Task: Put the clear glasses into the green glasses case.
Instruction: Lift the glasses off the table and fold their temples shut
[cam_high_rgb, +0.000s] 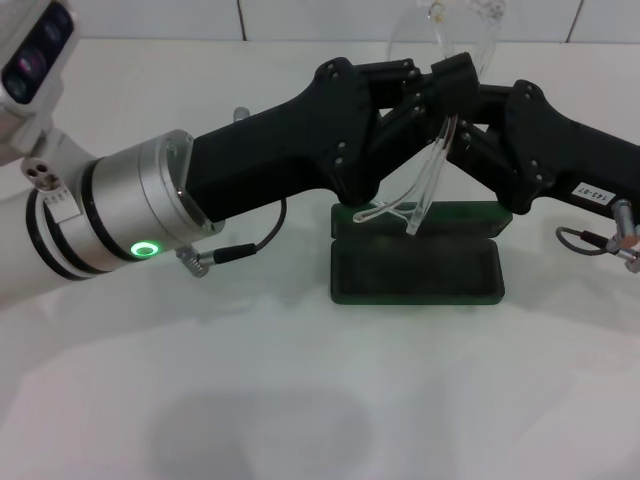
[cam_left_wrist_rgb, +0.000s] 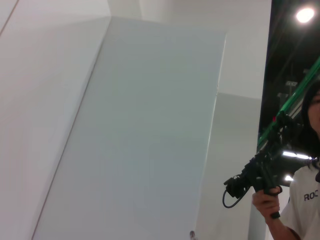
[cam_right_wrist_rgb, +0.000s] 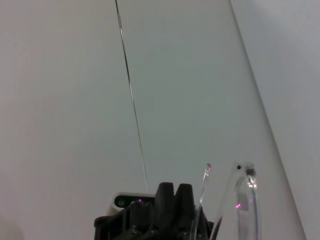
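At centre frame of the head view the green glasses case (cam_high_rgb: 416, 265) lies open on the white table (cam_high_rgb: 300, 400), while above it both black grippers meet, left gripper (cam_high_rgb: 420, 95) and right gripper (cam_high_rgb: 455, 110) each clamped on the clear glasses (cam_high_rgb: 425, 185), temples hanging toward the case.
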